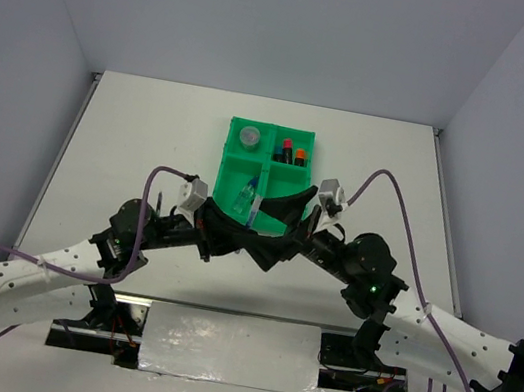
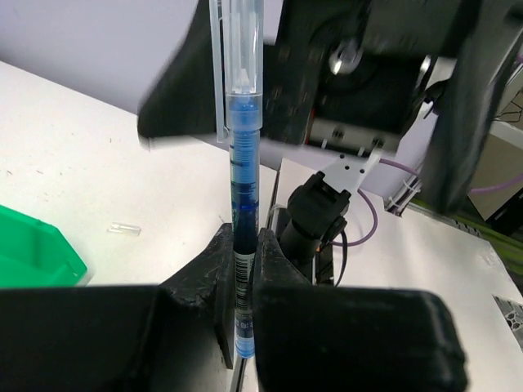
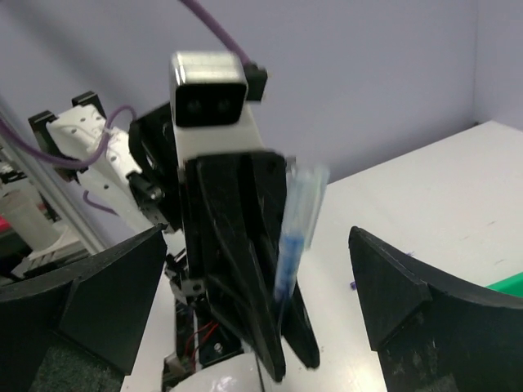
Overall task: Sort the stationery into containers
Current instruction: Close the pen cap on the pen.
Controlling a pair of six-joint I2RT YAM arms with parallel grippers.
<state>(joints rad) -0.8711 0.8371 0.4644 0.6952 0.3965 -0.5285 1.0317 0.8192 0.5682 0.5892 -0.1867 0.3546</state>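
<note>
Near edge: a silvery sheet [image 1: 230,348] lies on the tabletop [image 1: 131,132] between the two arm bases.

Left gripper [image 2: 243,255]: jaws clenched on a blue pen [image 2: 243,163], grasping its barcoded lower barrel. In the left wrist view the pen stands upright with its clear cap at the far end.

Right gripper [image 3: 257,237]: jaws released and spread wide, one finger on either side of the left gripper, apart from the pen.

Both grippers meet above the tabletop at the near edge of the green tray [image 1: 228,154], with the pen held raised between them. A small clear tube-like piece [image 2: 124,229] lies on the tabletop near the tray's corner.

Tray contents:
- A round grey disc [image 1: 249,136] lies in the far-left compartment.
- A red-capped and an orange-capped marker lie in the far-right compartment.
- The near-right compartment is largely hidden behind the grippers.
</note>
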